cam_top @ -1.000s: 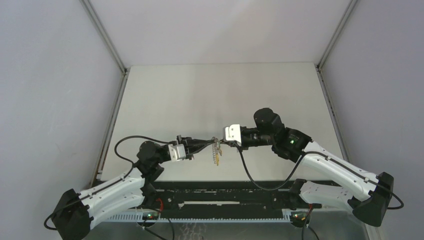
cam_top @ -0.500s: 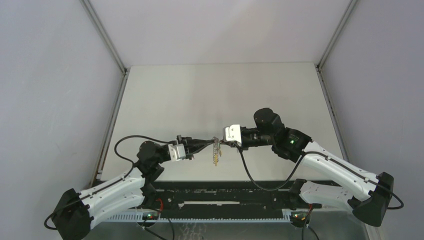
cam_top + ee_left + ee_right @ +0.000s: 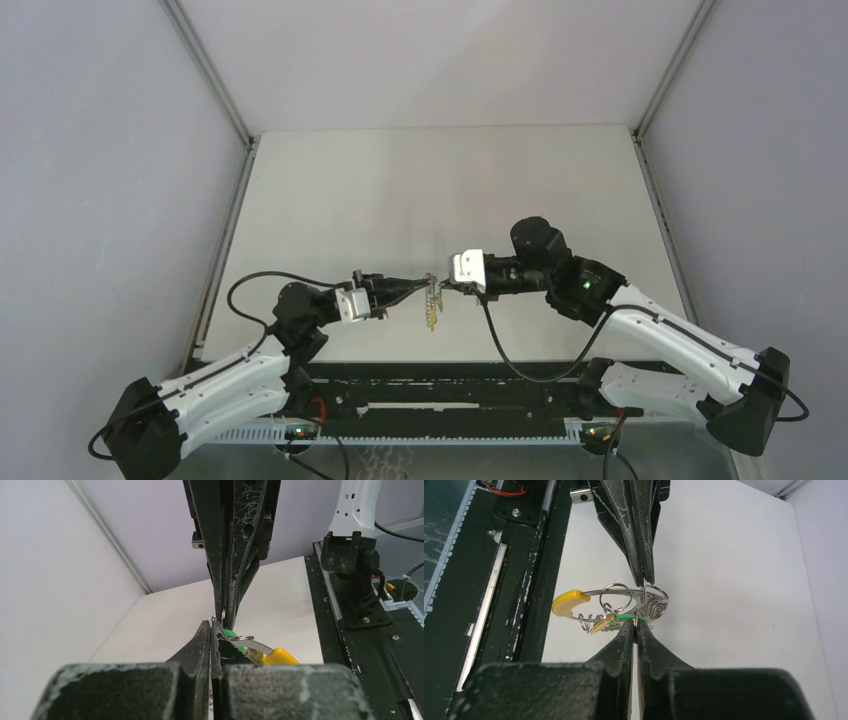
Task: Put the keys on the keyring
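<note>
Right gripper [image 3: 636, 624], fully closed, pinches the thin grey metal keyring [image 3: 667, 599] above the white table [image 3: 734, 580]. The yellow-headed key [image 3: 569, 603] lies crosswise, head toward the black base rail [image 3: 519, 580], with the green-headed key [image 3: 626, 616] beside it. Beyond, the closed left gripper [image 3: 644, 581] pinches another ring.

Off-white table [image 3: 400, 190], black arm-base rail [image 3: 450, 385] at near edge

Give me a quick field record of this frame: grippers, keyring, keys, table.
left gripper: shut, pinching a ring
right gripper: shut on the same bundle from the opposite side, tip to tip; exact loop unclear
keyring: in the air between both tips
yellow key: hanging off the loops, no finger on it
green key: at the right gripper's tips; threaded or not, cannot tell
table: below the hanging bundle
</note>
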Available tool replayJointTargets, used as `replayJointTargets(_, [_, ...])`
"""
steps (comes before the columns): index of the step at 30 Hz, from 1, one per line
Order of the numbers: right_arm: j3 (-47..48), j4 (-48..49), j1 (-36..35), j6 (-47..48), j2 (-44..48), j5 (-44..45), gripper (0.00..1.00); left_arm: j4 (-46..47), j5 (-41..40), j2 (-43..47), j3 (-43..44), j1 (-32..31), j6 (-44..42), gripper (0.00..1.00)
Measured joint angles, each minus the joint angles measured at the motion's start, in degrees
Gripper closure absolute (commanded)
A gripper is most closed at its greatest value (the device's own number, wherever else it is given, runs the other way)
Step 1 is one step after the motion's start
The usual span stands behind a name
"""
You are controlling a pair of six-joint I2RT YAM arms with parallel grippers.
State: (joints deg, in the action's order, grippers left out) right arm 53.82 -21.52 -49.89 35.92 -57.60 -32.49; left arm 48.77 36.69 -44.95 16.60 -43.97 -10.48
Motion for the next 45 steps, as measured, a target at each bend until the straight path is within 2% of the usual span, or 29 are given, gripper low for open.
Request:
replayJointTargets(15, [-0.61, 2.62, 0.44, -1.22, 0.09, -0.63, 1.00, 0.37, -0.02, -0.04, 0.00, 0.02, 0.48, 1.00])
replayJointTargets(26, [-9.55, 10.49, 3.56, -4.33, 4.13, -3.45, 1.00, 3.61, -0.02, -0.33, -1.42, 0.33, 1.84, 1.00])
replayJointTargets(36, [-9.70, 16.35, 4.04, -5.75, 4.33, -5.81, 1.00, 6.10, 0.02, -1.62, -1.42, 0.50, 3.15, 1.00])
replayJointTargets(45, [-9.70, 17.70, 4.04, -6.36, 3.93, -7.13, 1.00, 6.45, 0.02, -1.62, -1.42, 0.61, 3.61, 1.00])
